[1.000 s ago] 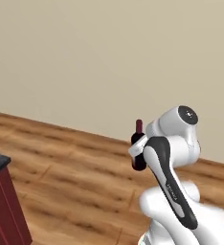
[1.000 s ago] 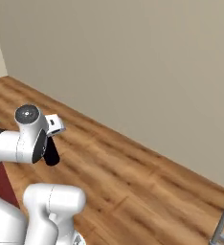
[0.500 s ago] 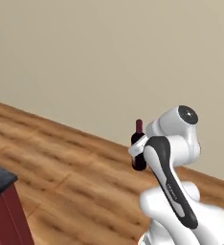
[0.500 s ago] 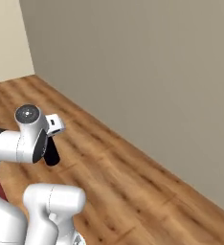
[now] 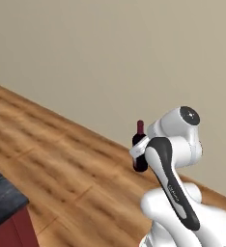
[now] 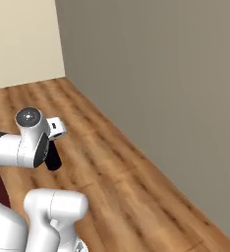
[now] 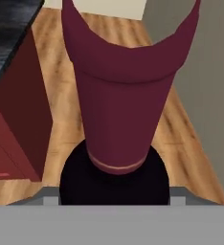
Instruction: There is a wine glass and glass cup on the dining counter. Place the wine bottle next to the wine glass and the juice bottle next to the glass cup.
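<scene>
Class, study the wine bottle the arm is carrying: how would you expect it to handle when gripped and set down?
The wine bottle looks rigid, so it should not flex in the gripper. Its tall, slim shape with a narrow neck suggests it could tip if set down carelessly. Its surface appears smooth, so it may slip under a loose grip.

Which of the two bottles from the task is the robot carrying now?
The wine bottle: its body is nearly black and its neck is narrow and pinkish-red, not a wide dark red bottle with a cap.

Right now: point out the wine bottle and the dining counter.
wine bottle [image 5: 139,129], left base view, on its pinkish-red neck.
wine bottle [image 7: 121,110], hand view, on the neck, seen close up.
dining counter [image 5: 3,200], left base view, on the black top at the corner.
</scene>
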